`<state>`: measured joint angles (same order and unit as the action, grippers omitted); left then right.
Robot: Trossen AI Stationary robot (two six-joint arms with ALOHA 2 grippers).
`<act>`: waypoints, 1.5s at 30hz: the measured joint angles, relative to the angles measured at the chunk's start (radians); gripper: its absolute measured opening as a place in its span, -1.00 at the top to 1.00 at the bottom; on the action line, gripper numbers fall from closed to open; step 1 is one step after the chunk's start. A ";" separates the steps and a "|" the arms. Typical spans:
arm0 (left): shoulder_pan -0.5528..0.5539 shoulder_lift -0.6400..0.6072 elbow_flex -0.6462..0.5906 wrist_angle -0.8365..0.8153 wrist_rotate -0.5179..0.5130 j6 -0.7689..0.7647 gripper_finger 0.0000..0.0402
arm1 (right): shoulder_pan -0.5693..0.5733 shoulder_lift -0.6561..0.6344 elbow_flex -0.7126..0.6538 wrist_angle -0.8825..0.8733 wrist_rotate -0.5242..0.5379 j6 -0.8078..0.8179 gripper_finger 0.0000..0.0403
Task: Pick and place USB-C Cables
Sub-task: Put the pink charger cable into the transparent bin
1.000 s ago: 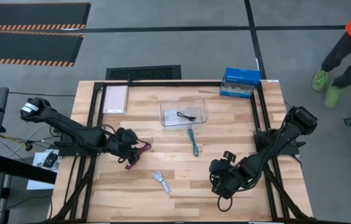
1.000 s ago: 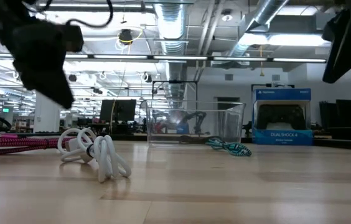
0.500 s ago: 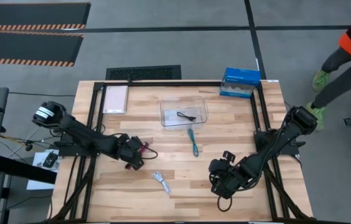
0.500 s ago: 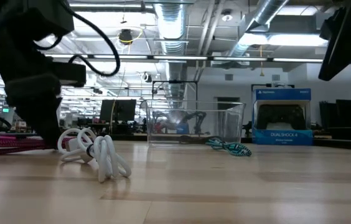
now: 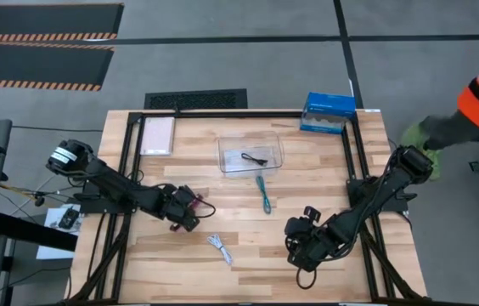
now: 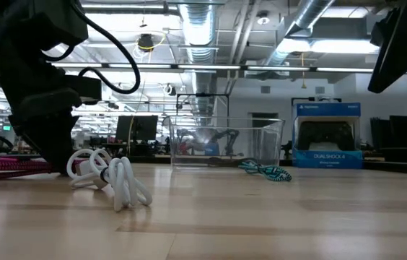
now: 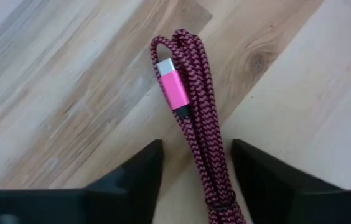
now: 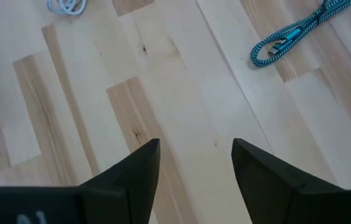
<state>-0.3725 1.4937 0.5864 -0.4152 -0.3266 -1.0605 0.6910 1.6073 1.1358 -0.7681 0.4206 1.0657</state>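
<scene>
Overhead, the left gripper (image 5: pixel 185 212) sits low over the dark red cable (image 5: pixel 190 204), well off from the clear bin (image 5: pixel 250 154) — presumably lining up a grasp. That bin holds the black cable (image 5: pixel 255 159); the teal cable (image 5: pixel 263 190) lies just beside it, the white cable (image 5: pixel 219 246) farther off. From table height, the white cable (image 6: pixel 110 180) is nearest. On the left wrist, open fingers straddle the red cable (image 7: pixel 194 118) without touching it. The right gripper (image 8: pixel 194 168) waits open above bare wood — nothing blocks the route
</scene>
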 joint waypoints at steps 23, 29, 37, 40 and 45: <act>0.001 -0.298 -0.007 0.438 -0.179 0.371 0.97 | -0.114 -0.019 0.000 0.246 0.151 -0.246 -0.12; 0.001 -0.404 -0.007 0.630 -0.225 0.558 0.97 | -0.199 -0.070 0.001 0.546 0.157 -0.539 -0.12; 0.001 -0.411 -0.006 0.925 -0.150 0.776 0.97 | -0.292 -0.110 0.001 0.922 0.155 -0.877 -0.12; 0.001 -0.389 -0.005 1.018 -0.133 0.840 0.97 | -0.315 -0.111 0.001 1.036 0.139 -0.981 -0.12; 0.001 -0.355 -0.005 1.128 -0.100 0.919 0.96 | -0.352 -0.111 0.001 1.081 0.075 -1.014 -0.12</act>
<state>-0.3714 1.1383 0.5816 0.7123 -0.4268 -0.1420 0.3387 1.4967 1.1370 0.3124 0.4951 0.0513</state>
